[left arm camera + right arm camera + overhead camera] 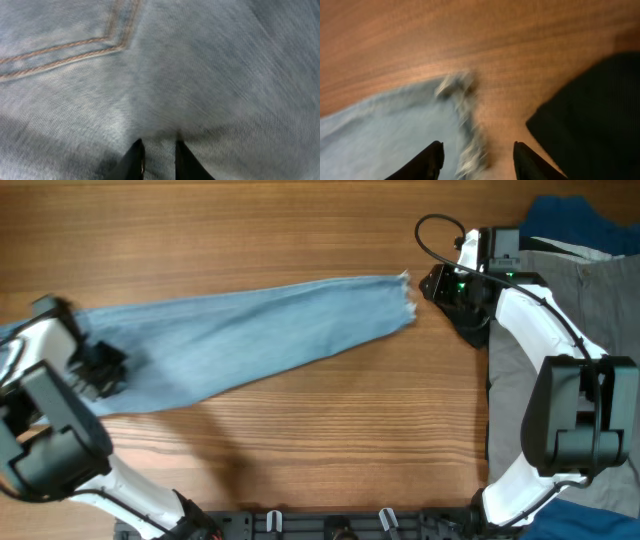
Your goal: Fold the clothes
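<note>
The light blue jeans (250, 340) lie stretched across the wooden table, with the legs running right to a frayed hem (405, 295). My left gripper (105, 370) is at their left end, its fingers (159, 160) closed to a narrow gap on a fold of denim below a stitched back pocket (65, 50). My right gripper (432, 285) is open just beyond the frayed hem. In the right wrist view its fingers (477, 160) straddle the hem (467, 125), which is blurred.
A pile of other clothes sits at the right edge: a grey garment (590, 300), a dark blue one (575, 220) and a dark one (590, 110) under my right arm. A black cable (430, 225) loops near the right wrist.
</note>
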{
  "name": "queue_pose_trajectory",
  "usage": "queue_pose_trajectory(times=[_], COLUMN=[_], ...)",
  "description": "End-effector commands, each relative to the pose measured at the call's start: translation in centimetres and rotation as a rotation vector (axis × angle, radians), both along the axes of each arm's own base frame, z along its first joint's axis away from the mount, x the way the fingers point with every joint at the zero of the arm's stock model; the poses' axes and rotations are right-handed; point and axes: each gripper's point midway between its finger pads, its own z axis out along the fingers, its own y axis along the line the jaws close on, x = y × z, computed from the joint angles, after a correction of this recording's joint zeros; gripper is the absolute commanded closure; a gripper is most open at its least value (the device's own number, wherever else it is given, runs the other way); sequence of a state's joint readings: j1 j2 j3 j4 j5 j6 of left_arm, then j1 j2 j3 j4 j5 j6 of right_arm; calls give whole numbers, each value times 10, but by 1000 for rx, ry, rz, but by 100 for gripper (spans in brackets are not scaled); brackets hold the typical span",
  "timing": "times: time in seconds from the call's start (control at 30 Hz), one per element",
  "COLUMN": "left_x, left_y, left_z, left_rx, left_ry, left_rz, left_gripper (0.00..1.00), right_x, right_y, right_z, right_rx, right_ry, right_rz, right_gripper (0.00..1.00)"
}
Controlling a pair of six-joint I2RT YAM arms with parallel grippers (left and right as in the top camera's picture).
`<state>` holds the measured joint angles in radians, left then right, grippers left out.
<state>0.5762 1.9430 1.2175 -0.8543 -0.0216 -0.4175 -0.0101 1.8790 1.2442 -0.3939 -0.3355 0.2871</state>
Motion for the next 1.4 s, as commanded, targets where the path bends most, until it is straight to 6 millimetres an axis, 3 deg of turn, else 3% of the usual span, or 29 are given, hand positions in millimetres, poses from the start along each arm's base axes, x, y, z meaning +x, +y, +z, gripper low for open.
queue_pose_trajectory(times=[0.0,0.13,0.2,0.27,0.37,0.5,0.57,0.7,0.9,1.0,1.03,1.1,1.27,1.37], left_x=[-11,13,21,29,42,67,81,83,73,71,70,68,62,61], left_y=[30,24,16,7,-7,-23,-37,-44,-50,-51,-51,-53,-57,-57], left_z=[-20,-13,-10,-5,11,50,80,114,154,171,175,184,196,198], left_rx=[-14,-14,-10,-19,-51,-98,-151,-138,-85,-53,-46,-31,-18,-17], left_ry=[-39,-97,-102,-102,-134,-240,-347,-424,-483,-519,-527,-544,-557,-560], left_rz=[-52,-159,-217,-250,-332,-361,-376,-392,-410,-418,-420,-424,-427,-428], left_gripper=[73,67,63,52,50,48,42,43,43,42,41,40,39,39], right_x=[1,-16,-24,-30,-34,-44,-51,-54,-44,-39,-36,-29,-7,-5], right_y=[13,41,58,71,78,82,90,104,98,96,92,75,4,-24], right_z=[-17,-50,-55,-56,-55,-63,-68,-72,-76,-73,-70,-55,24,64], right_rx=[-3,91,177,250,287,253,236,212,184,184,185,188,179,133], right_ry=[-8,73,82,86,92,146,162,154,168,150,152,163,82,-8], right_rz=[113,236,312,363,380,381,398,428,328,324,314,273,143,160], right_gripper=[48,46,45,41,29,21,21,22,53,89,96,96,96,96])
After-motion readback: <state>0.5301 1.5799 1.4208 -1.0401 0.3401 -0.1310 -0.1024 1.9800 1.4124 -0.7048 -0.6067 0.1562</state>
